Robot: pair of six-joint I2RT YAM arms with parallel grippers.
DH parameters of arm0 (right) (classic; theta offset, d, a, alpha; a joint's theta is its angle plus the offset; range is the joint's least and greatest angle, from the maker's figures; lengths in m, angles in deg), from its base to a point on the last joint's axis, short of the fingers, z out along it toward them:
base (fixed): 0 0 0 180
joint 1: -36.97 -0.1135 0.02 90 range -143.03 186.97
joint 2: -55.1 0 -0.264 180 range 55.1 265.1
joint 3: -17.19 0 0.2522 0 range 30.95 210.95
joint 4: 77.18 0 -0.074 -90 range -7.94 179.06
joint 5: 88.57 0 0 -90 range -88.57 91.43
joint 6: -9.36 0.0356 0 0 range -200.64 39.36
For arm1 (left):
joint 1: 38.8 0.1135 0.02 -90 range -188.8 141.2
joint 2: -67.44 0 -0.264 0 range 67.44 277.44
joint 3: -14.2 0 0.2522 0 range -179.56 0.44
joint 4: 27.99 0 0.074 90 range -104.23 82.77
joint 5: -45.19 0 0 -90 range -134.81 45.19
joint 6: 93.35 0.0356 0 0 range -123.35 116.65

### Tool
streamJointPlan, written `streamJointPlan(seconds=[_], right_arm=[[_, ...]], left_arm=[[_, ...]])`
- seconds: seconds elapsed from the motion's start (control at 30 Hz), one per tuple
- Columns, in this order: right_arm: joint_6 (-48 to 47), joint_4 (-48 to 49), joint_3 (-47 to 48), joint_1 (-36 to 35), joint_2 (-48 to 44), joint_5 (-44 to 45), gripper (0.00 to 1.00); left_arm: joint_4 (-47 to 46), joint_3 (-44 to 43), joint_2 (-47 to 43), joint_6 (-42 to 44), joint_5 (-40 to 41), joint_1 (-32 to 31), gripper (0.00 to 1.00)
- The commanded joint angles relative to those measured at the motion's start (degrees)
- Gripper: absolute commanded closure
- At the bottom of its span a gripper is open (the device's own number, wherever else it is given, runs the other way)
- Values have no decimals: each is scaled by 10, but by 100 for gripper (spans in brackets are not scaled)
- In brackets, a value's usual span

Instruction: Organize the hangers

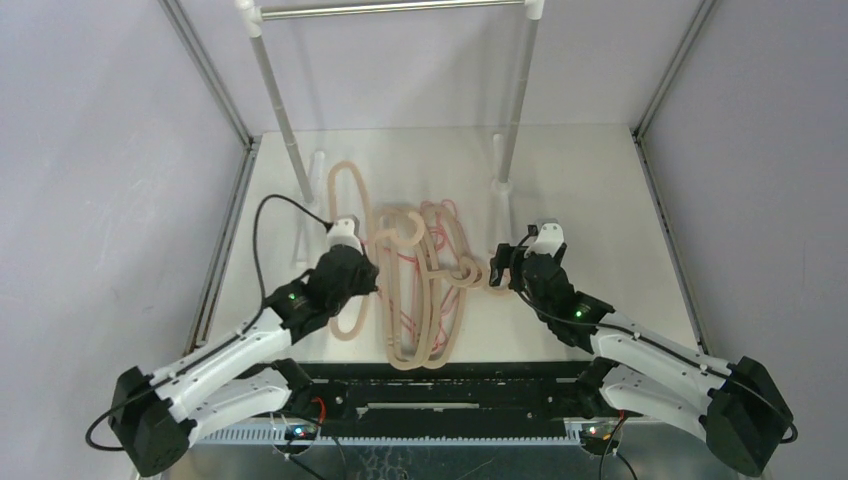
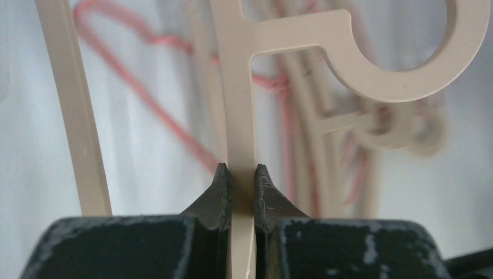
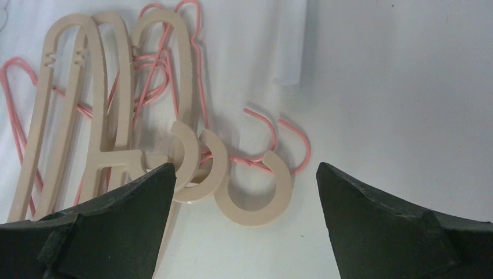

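Observation:
A pile of beige hangers [image 1: 430, 320] and thin pink wire hangers [image 1: 443, 214] lies tangled on the white table in the middle of the top view. My left gripper [image 1: 374, 270] is shut on the straight bar of one beige hanger [image 2: 238, 87], just below its hook [image 2: 407, 75]. My right gripper [image 1: 497, 268] is open and empty, low over the table. Three beige hooks [image 3: 256, 192] and pink wire hooks [image 3: 290, 136] lie between and just ahead of its fingers [image 3: 134, 209]. Pink wire also shows blurred behind the held bar [image 2: 145, 87].
The silver rail [image 1: 390, 8] on two slanted posts [image 1: 515, 100] with white feet [image 3: 289, 46] stands at the back of the table. The held beige hanger [image 1: 346, 185] is at the left, partly hidden by my left arm. Metal frame edges [image 1: 225, 240] run along both sides.

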Motion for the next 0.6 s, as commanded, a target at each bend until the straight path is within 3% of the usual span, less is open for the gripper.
streamJointPlan(seconds=[0.0, 0.13, 0.23, 0.43, 0.57], right_arm=[[8, 23, -6, 6, -25, 2, 1], [13, 9, -6, 11, -43, 15, 1], [22, -23, 3, 14, -72, 37, 1], [4, -64, 18, 24, -134, 50, 1], [-2, -89, 27, 32, -154, 56, 1]], left_arm=[[-8, -100, -33, 43, -58, -4, 100], [-47, -192, -1, 66, -87, 3, 100], [-93, -276, 51, 66, -155, 26, 100], [-158, -462, 207, 20, -293, 108, 100], [-182, -570, 288, -18, -339, 145, 100]])
